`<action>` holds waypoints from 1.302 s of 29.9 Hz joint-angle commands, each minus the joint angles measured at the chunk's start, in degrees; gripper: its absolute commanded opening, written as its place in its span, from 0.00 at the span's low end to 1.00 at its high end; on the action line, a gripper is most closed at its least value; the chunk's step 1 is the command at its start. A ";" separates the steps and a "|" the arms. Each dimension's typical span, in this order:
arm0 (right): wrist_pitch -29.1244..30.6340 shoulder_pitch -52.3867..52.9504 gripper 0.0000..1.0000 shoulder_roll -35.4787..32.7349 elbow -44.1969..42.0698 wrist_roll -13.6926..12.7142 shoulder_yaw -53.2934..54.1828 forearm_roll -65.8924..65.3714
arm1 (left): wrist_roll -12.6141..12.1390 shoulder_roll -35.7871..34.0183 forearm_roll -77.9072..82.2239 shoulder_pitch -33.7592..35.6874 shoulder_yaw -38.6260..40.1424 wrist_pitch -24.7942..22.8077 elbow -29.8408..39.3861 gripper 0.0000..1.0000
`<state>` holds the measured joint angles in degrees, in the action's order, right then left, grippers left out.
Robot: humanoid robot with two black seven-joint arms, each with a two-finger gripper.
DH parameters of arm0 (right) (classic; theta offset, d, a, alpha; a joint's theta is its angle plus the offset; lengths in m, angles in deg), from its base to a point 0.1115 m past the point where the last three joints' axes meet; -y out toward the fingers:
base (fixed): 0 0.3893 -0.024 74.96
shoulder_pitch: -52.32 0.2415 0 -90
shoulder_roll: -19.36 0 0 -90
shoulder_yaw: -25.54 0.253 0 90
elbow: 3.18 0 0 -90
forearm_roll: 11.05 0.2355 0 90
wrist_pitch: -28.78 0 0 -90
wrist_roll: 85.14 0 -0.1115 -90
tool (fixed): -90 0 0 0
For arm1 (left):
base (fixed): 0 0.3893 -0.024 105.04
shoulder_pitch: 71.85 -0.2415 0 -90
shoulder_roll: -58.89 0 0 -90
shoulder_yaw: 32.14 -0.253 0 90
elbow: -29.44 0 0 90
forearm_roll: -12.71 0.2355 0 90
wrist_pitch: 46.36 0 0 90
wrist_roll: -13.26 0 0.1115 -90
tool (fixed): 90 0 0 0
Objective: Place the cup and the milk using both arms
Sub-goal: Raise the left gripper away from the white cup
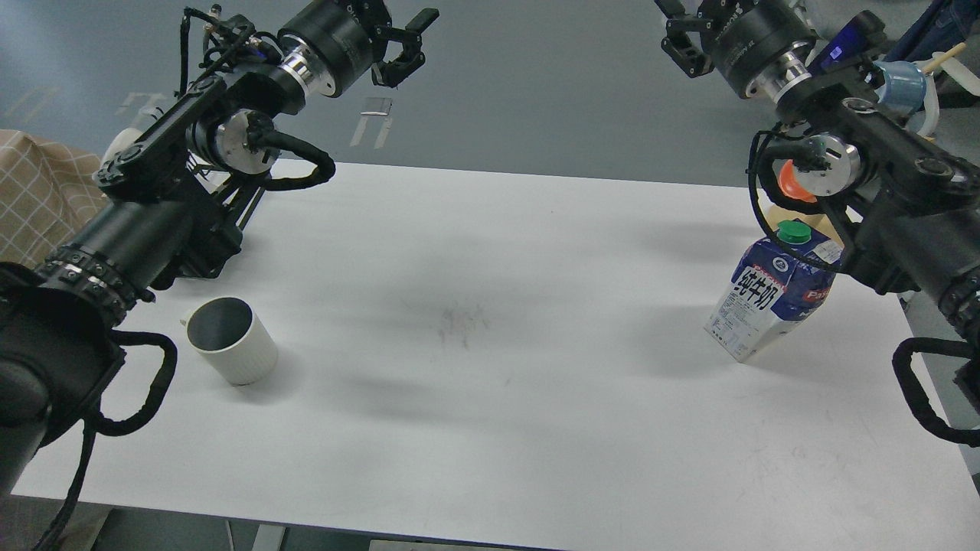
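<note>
A white cup [232, 339] with a grey inside stands upright on the white table [490, 398] at the near left. A blue and white milk carton [773, 295] with a green cap stands near the right edge. My left gripper [409, 44] is open and empty, high above the table's far left edge and far from the cup. My right gripper [677, 34] is raised at the top right, beyond the table's far edge and well behind the carton. Its fingers are partly cut off by the frame's top edge.
A black metal stand [230, 210] sits at the table's far left corner under my left arm. An orange object [792, 182] lies behind the carton. A blue cup [903, 80] is off the table at the far right. Plaid cloth [34, 199] lies at the left.
</note>
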<state>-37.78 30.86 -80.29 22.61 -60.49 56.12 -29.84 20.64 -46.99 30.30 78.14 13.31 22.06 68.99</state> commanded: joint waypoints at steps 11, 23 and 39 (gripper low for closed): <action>1.42 -0.43 1.00 -0.02 0.75 1.89 -0.70 0.42 | 5.45 -0.47 0.16 -2.25 -0.62 -1.98 0.97 0.98; 0.73 -0.69 1.00 0.16 0.75 2.42 -0.70 0.42 | 5.54 -5.63 6.03 -2.34 -8.43 -1.97 6.57 0.98; 0.99 -2.45 1.00 -3.44 6.54 2.77 -4.21 -0.38 | -2.80 -51.77 31.70 -5.23 -23.30 -6.42 51.14 0.98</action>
<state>-36.81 28.88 -81.97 27.16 -57.93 53.83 -30.12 20.31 -89.72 56.61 74.24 -9.53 16.60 112.98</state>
